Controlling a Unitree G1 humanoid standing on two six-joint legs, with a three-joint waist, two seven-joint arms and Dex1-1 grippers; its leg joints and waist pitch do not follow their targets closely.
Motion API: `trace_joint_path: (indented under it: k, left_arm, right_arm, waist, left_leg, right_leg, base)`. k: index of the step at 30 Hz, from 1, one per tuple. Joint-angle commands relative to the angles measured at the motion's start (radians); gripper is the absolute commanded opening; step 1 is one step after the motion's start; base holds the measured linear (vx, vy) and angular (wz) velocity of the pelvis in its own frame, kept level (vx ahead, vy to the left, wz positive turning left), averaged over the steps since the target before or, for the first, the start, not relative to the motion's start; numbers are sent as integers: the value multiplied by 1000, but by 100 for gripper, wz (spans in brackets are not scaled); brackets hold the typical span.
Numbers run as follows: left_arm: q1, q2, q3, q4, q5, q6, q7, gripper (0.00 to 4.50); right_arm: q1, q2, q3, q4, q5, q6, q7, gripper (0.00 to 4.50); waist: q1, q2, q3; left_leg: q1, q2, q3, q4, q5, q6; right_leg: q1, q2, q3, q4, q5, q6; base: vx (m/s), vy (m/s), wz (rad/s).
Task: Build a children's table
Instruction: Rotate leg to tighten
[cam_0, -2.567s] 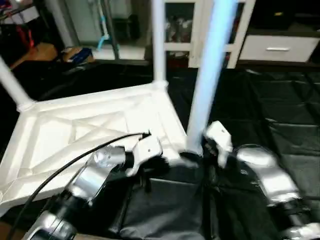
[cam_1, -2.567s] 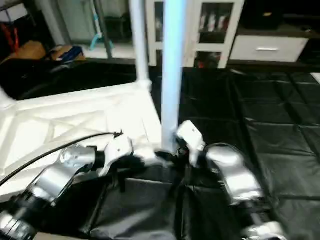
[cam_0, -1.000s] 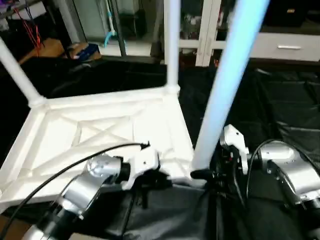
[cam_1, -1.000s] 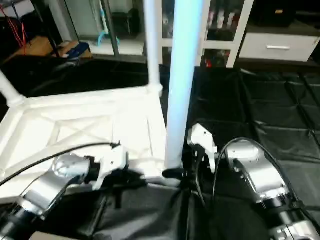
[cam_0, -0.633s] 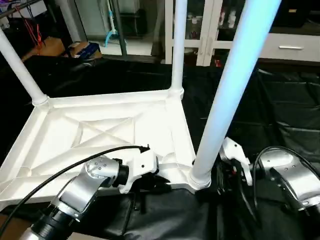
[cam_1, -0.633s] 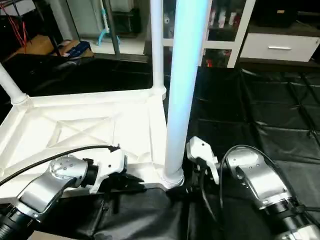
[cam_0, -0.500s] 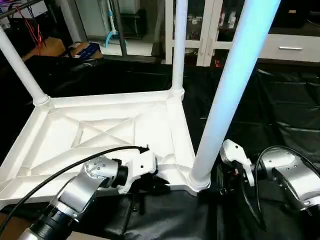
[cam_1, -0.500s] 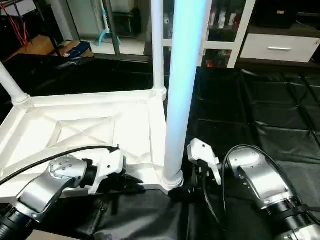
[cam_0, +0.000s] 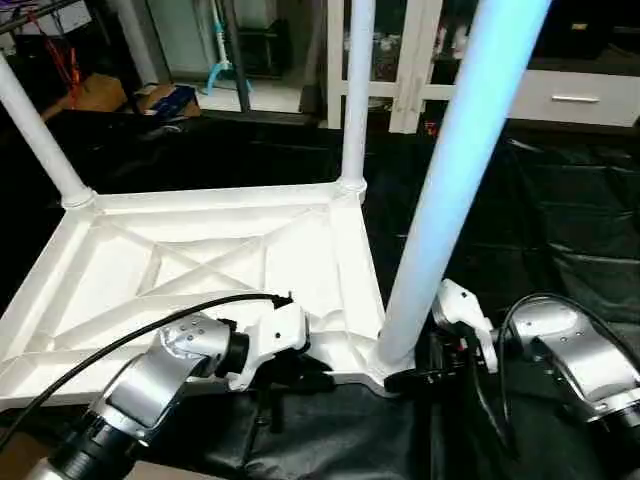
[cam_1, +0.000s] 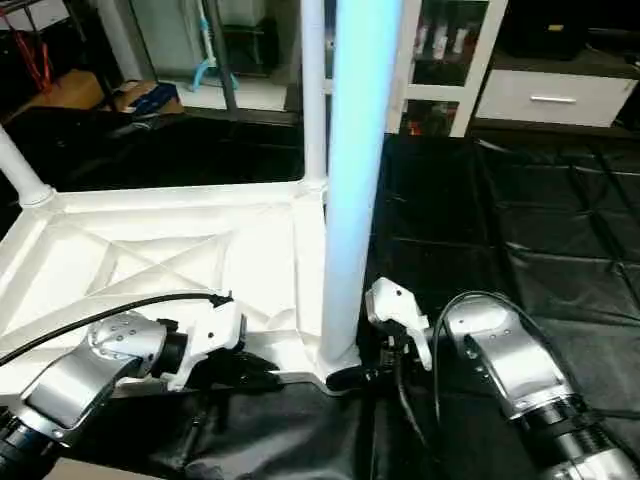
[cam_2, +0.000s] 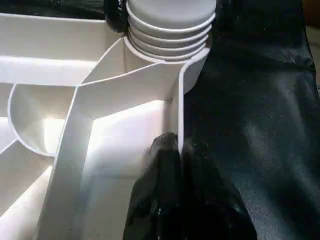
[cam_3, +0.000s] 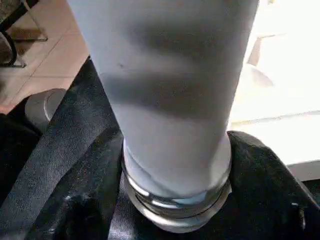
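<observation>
Left gripper (cam_2: 180, 150) jaws pinch the table top's (cam_0: 200, 260) rim (near edge); right gripper (cam_3: 175, 210) jaws straddle the leg (cam_0: 440, 200).

One square white plastic tabletop (cam_0: 200, 260) lies ribbed side up on black sheeting, with three long white screw-in legs (cam_0: 450, 190) standing in its corner sockets, flanked by two black-fingered grippers (cam_0: 300, 375).

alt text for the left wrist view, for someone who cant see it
The left hand, its black fingers shut, pinches the thin edge wall of the upside-down white table top. Just ahead, a white leg sits in the corner socket with several screw threads exposed. Black sheeting lies beside the top.
</observation>
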Motion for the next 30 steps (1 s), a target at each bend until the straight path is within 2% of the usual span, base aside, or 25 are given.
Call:
trace_joint_path:
  k: [1,3,4,8,9,13,14,16,17,21,22,24,25,26,27,28,29,30]
  left_arm:
    - [19,17,-1,-45,-28,9,-27,0]
    - [30,29,5,-54,-29,13,-27,0]
    - [45,49,15,-65,-31,18,-28,0]
    - [60,69,31,-77,-33,25,-22,0]
    - [63,75,37,-78,-32,26,-18,0]
    - [39,72,63,-9,22,-2,60,0]
    - [26,66,65,20,44,-18,89,0]
    - [-41,23,77,136,122,-45,223,0]
    - [-55,12,80,157,132,-44,248,0]
    - [-139,-74,97,240,157,-48,377,0]
    - [-173,-116,99,275,178,-51,442,0]
    - [-191,-140,100,295,186,-55,476,0]
    - [-223,-188,99,337,193,-68,516,0]
    - [-227,-195,97,344,195,-72,519,0]
    - [-232,-203,95,352,197,-77,523,0]
    - [-241,-221,85,369,201,-95,515,0]
    - [-243,-225,81,373,203,-99,511,0]
    - [-243,-225,81,373,203,-99,511,0]
  right_arm:
    - [-38,35,14,9,-7,-33,-25,274]
    - [-47,56,22,25,-17,-44,-39,274]
    - [-66,92,32,58,-36,-69,-66,274]
    - [-93,137,35,105,-64,-91,-118,272]
    - [-105,156,34,127,-72,-97,-141,272]
    - [-158,240,29,234,-127,-122,-280,272]
    - [-167,258,28,253,-139,-122,-316,272]
    - [-200,327,16,321,-183,-116,-478,272]
    - [-207,341,11,334,-191,-111,-517,272]
    - [-219,428,-51,384,-219,-59,-791,272]
    - [-211,464,-81,403,-229,-51,-893,272]
    - [-202,483,-95,405,-231,-46,-940,272]
    - [-186,514,-99,409,-245,-55,-1004,272]
    - [-184,519,-99,411,-248,-60,-1015,272]
    - [-181,526,-100,412,-250,-65,-1026,272]
    - [-177,546,-98,417,-245,-83,-1032,272]
    - [-176,551,-97,418,-244,-90,-1029,272]
    - [-176,551,-97,418,-244,-90,-1029,272]
  waist:
    - [1,-23,-57]
    - [-3,-22,-55]
    - [-8,-30,-53]
    - [-19,-31,-50]
    - [-24,-34,-50]
    - [-30,-36,-49]
    - [-29,-36,-49]
    - [-30,-39,-47]
    - [-27,-38,-49]
    - [-23,-36,-54]
    - [-22,-36,-57]
    - [-20,-35,-59]
    - [-15,-34,-65]
    - [-13,-29,-66]
    - [-10,-31,-69]
    - [-6,-25,-69]
    - [-4,-31,-69]
    - [-2,-31,-69]
  left_leg:
    - [-3,40,-10,-75,-161,103]
    - [0,40,-11,-76,-184,88]
    - [-2,39,-12,-78,-197,81]
    - [1,40,-13,-81,-227,54]
    - [0,39,-14,-83,-239,46]
    - [3,37,-16,-85,-266,21]
    - [7,37,-15,-85,-271,17]
    - [13,36,-13,-86,-286,-1]
    - [16,34,-12,-83,-284,-8]
    - [10,33,-13,-86,-243,-19]
    - [11,32,-13,-85,-227,-17]
    - [15,32,-9,-82,-211,-13]
    - [15,30,-6,-77,-161,4]
    - [10,30,-8,-76,-136,10]
    - [8,29,-7,-73,-99,25]
    - [7,29,-7,-71,-82,36]
    - [5,27,-6,-71,-80,50]
    - [5,28,-6,-71,-86,55]
  right_leg:
    - [51,-39,28,-61,-183,-269]
    - [50,-39,28,-64,-221,-258]
    - [48,-39,29,-64,-245,-255]
    - [43,-38,30,-68,-282,-246]
    - [43,-37,29,-67,-287,-244]
    - [39,-36,29,-70,-314,-233]
    - [38,-36,30,-71,-318,-230]
    - [30,-33,33,-74,-338,-222]
    - [29,-35,34,-74,-343,-221]
    - [37,-35,36,-66,-264,-219]
    - [37,-34,36,-64,-230,-223]
    - [33,-33,37,-64,-192,-232]
    - [38,-31,37,-56,-105,-250]
    - [42,-33,37,-52,-75,-255]
    - [45,-32,35,-47,-22,-262]
    - [47,-33,33,-46,13,-267]
    - [51,-34,33,-45,26,-273]
    - [51,-35,33,-46,21,-274]
  base:
    - [0,0,0]
    - [0,0,0]
    - [0,0,0]
    - [0,0,0]
    - [0,0,0]
    - [0,0,0]
    - [0,0,0]
    - [0,0,0]
    - [0,0,0]
    - [0,0,0]
    - [0,0,0]
    - [0,0,0]
    - [0,0,0]
    - [0,0,0]
    - [0,0,0]
    - [0,0,0]
    - [0,0,0]
    - [0,0,0]
